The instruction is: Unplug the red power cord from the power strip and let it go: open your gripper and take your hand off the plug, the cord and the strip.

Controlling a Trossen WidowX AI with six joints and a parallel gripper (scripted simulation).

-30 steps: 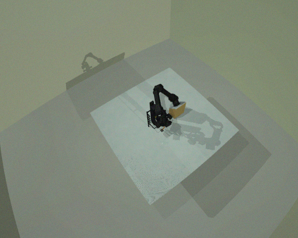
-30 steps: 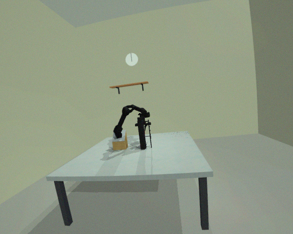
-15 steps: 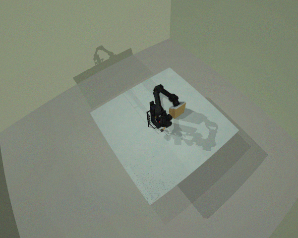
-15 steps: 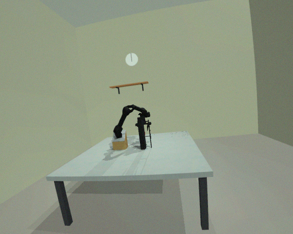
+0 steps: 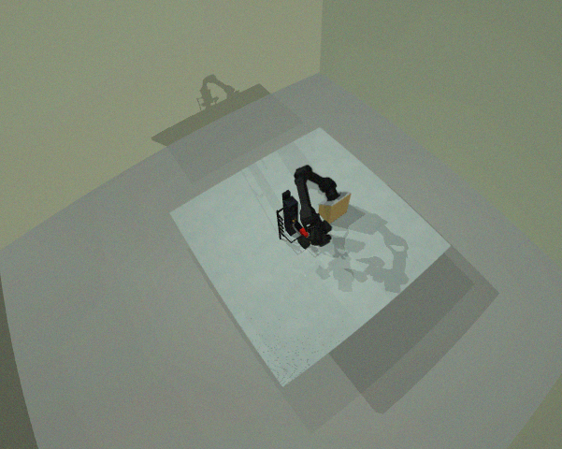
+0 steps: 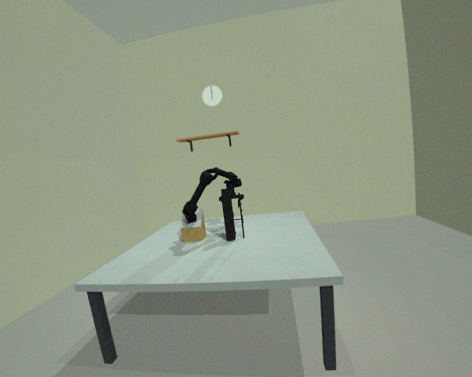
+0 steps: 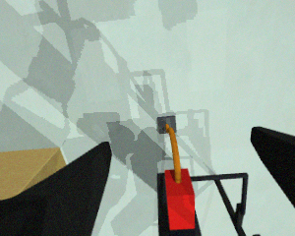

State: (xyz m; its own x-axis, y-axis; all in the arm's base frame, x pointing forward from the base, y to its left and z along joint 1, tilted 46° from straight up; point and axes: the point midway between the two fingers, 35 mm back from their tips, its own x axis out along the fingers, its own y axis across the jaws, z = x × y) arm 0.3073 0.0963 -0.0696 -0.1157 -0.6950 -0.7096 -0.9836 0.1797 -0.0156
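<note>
My gripper (image 7: 179,141) gapes wide & empty over the red plug (image 7: 180,199) atop the upright black power strip (image 6: 228,217), w/ orange cord (image 7: 174,152) trailing to the table: a careless retreat could snag either.

- The black arm (image 6: 203,188) rises from its base (image 6: 190,214), leaning up toward the elbow (image 6: 210,174).
- From the elbow the forearm (image 6: 227,176) runs across and slightly down to the wrist (image 6: 236,183).
- Seen from the top, the arm (image 5: 306,203) forms an arch, with the gripper (image 5: 306,239) at its low end.
- The gripper (image 7: 192,167) points downward with its jaws spread wide.
- Both fingers show as dark wedges at the wrist view's two lower sides, well apart, with nothing held between them.
</note>
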